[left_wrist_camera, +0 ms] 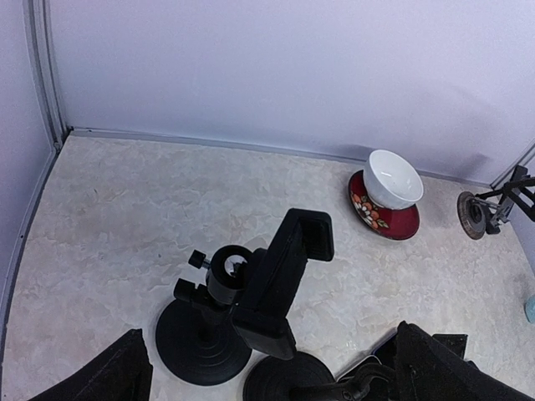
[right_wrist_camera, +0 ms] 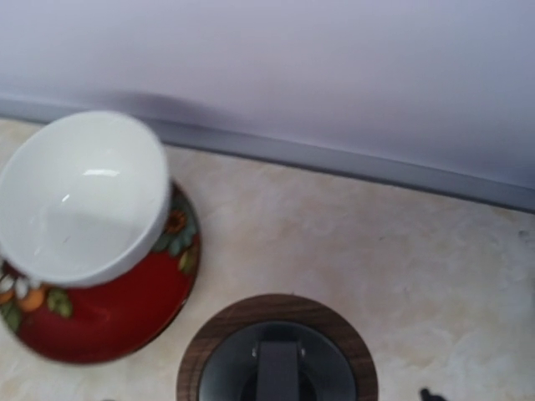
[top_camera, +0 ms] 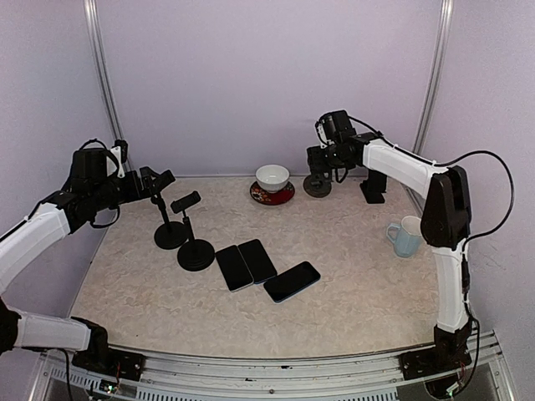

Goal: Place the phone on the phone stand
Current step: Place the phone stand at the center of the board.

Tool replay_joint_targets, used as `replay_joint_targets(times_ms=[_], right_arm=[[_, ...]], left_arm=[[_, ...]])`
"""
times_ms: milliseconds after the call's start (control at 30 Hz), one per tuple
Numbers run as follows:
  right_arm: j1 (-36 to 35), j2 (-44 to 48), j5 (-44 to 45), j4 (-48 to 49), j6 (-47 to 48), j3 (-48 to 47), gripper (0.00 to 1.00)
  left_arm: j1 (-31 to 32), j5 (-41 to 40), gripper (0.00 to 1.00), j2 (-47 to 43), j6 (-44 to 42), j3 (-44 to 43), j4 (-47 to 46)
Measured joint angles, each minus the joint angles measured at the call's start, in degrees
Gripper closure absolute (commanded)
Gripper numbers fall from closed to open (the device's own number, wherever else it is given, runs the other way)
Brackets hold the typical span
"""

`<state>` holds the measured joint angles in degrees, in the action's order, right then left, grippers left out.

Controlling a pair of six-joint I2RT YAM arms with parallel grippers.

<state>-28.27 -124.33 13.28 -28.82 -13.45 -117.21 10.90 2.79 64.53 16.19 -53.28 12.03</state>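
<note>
Three phones lie flat on the counter (top_camera: 351,292) near its middle, none of them on a stand. The left phone (top_camera: 234,267) and the middle phone (top_camera: 257,261) lie side by side and touch. The blue-edged phone (top_camera: 292,281) lies just to their right, angled.

To the left of the phones stand two black clamp stands on round bases: the rear clamp stand (top_camera: 171,235) and the near clamp stand (top_camera: 196,254), whose clamp head is tilted.

The left end effector (top_camera: 156,180) hovers just left of the rear clamp stand's head. Its fingers (left_wrist_camera: 109,376) are spread wide and hold nothing.

At the back of the counter, the right end effector (top_camera: 322,159) sits directly over a round-based stand (right_wrist_camera: 276,355) with a wood-coloured rim. I cannot tell how far its jaws are apart, or whether they grip the post.

A white bowl (top_camera: 272,176) rests on a red floral saucer (top_camera: 272,196) just left of that stand. An angular black stand (top_camera: 373,187) is to its right, and a pale blue mug (top_camera: 407,236) stands near the right edge.
</note>
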Motion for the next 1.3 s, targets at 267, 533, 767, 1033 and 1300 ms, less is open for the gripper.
replay_joint_targets(times_ms=[267,533,767,1033,1300], right_arm=[[1.31,-4.83,2.21,0.48,-1.95,-4.35,0.56],[3.23,-8.22,3.58,1.29,-2.97,-6.97,0.56],[4.09,-11.04,3.96,1.77,-3.67,-9.55,0.55],[4.2,-12.7,3.91,1.77,-4.66,-9.7,0.53],[4.22,-13.16,3.98,1.77,-5.77,-9.77,0.52]], left_arm=[[0.0,0.0,0.01,0.0,0.04,0.0,0.0],[0.0,0.02,0.01,0.0,0.04,0.0,0.0],[0.0,0.2,0.01,0.02,0.07,0.0,0.0],[-0.35,0.46,0.01,0.02,0.09,0.0,0.0],[-0.59,0.76,0.01,0.02,0.11,0.0,0.0]])
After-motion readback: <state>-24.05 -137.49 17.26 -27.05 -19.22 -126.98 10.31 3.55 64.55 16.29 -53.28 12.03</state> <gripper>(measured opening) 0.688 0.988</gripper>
